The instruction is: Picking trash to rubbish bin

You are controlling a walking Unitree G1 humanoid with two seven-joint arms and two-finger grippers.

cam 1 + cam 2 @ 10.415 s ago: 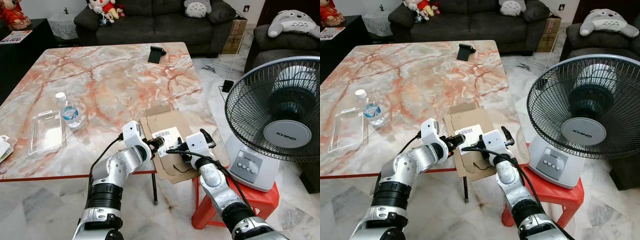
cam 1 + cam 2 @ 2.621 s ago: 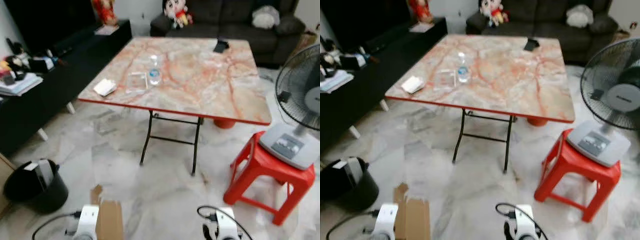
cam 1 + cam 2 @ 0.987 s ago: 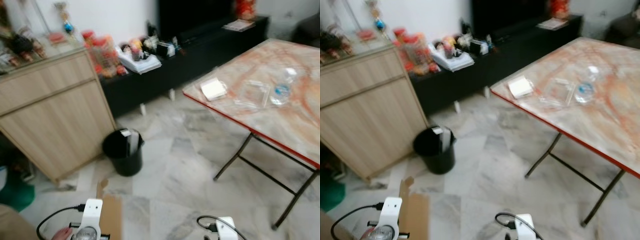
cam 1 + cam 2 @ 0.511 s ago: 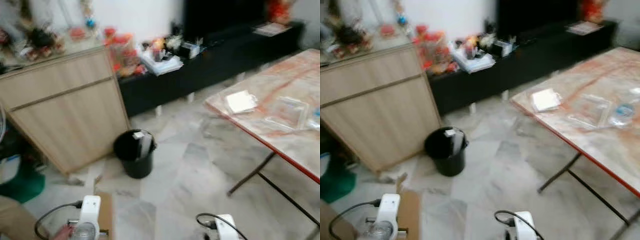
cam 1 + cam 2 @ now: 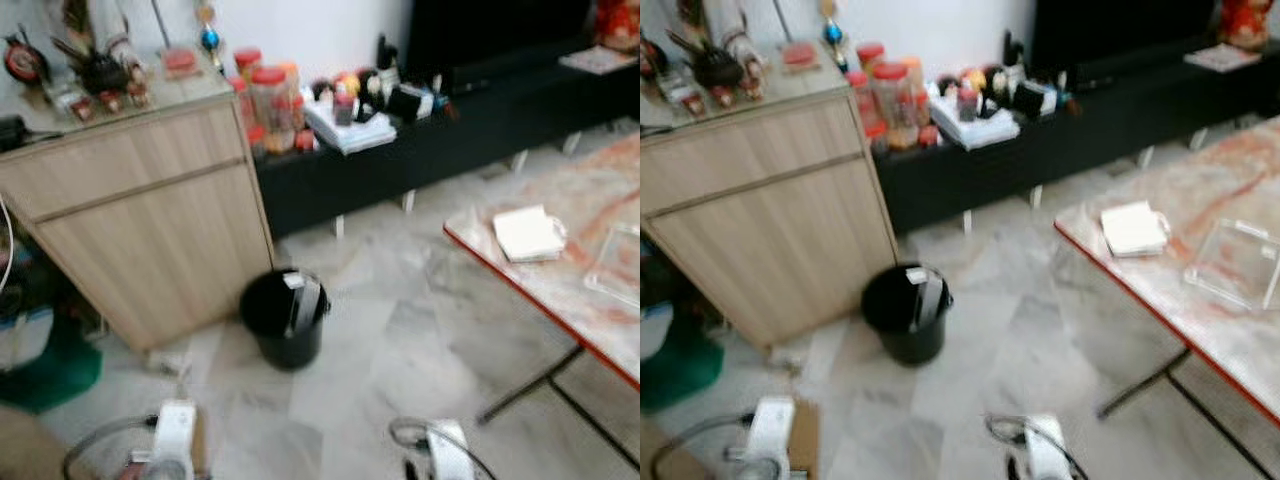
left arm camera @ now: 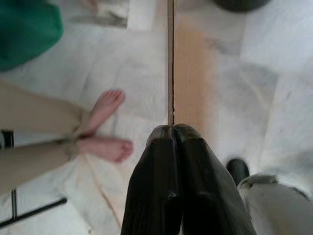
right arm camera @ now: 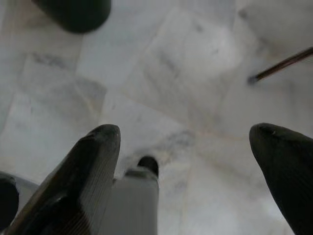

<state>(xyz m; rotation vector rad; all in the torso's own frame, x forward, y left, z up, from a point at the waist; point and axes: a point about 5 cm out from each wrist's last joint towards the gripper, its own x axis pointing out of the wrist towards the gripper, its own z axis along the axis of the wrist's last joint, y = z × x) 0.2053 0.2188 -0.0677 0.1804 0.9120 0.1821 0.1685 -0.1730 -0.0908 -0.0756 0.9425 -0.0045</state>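
A black rubbish bin (image 5: 285, 320) with some trash sticking out stands on the marble floor in front of a wooden cabinet (image 5: 150, 230). My left gripper (image 6: 172, 129) is shut on the edge of a flat brown cardboard piece (image 6: 188, 73), held low over the floor; its corner also shows beside my left wrist (image 5: 803, 430). My right gripper (image 7: 185, 132) is open with nothing between its fingers, hanging over bare floor. The bin lies ahead of both arms, a step or two away. The head views are blurred.
A person's bare feet (image 6: 105, 127) stand on the floor close to my left side. A green object (image 5: 50, 370) lies at the cabinet's left. The marble table (image 5: 520, 290) juts in from the right, and a black low unit (image 5: 430, 140) runs along the back wall.
The camera has swung and moved toward the cabinet: the bin now sits nearer and more central, the table has slid off to the right. The cardboard stays in my left gripper.
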